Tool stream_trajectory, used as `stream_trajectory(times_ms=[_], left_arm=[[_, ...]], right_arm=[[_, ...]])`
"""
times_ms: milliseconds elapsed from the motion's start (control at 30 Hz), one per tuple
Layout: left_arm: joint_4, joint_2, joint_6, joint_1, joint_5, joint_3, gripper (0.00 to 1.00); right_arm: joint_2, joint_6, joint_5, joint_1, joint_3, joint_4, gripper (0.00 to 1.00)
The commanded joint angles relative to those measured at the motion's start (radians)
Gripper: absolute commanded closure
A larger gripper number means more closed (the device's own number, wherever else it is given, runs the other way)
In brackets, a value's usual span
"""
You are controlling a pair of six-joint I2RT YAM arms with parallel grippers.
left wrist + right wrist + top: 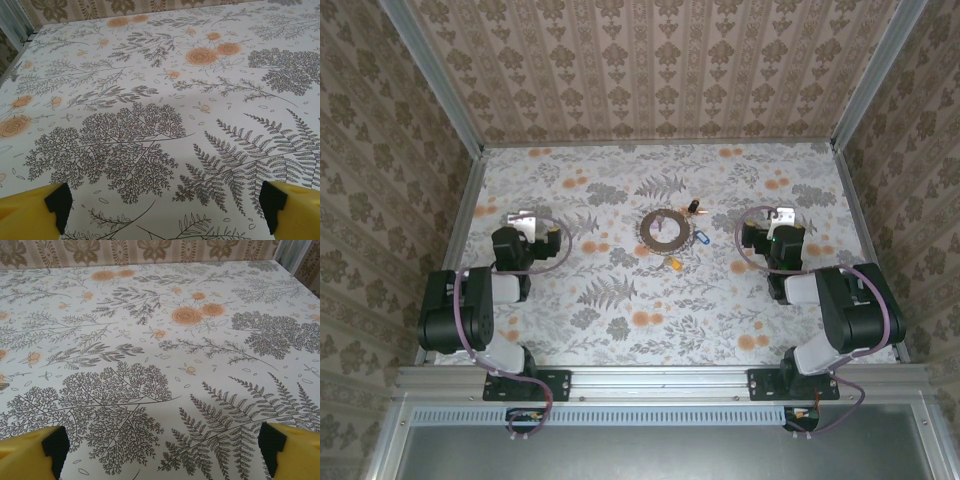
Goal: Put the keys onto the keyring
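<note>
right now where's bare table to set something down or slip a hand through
Bare table lies between the left gripper and the keyring, between the keyring and the right gripper, and along the near edge. Crowded at centre: the key, blue clip and yellow tag sit close by the ring's right and near rim.

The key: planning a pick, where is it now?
In the top view, the key lies on the table just beyond the keyring's far-right rim, slightly right of the table's centre.

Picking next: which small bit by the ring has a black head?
The key at the ring's far-right rim; the clip is blue, the tag yellow.
</note>
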Motion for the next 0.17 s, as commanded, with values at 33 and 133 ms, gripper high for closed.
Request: stream_trajectory(times_ms=[33, 133], left_arm=[[0.019, -0.009, -0.017, -0.006, 0.0, 0.016, 0.0], [0.019, -0.008, -0.017, -0.006, -0.001, 0.015, 0.0]], right_arm=[[-0.007, 0.002, 0.014, 0.001, 0.024, 0.008, 0.0], [-0.011, 0.0, 0.019, 0.004, 0.015, 0.022, 0.0]])
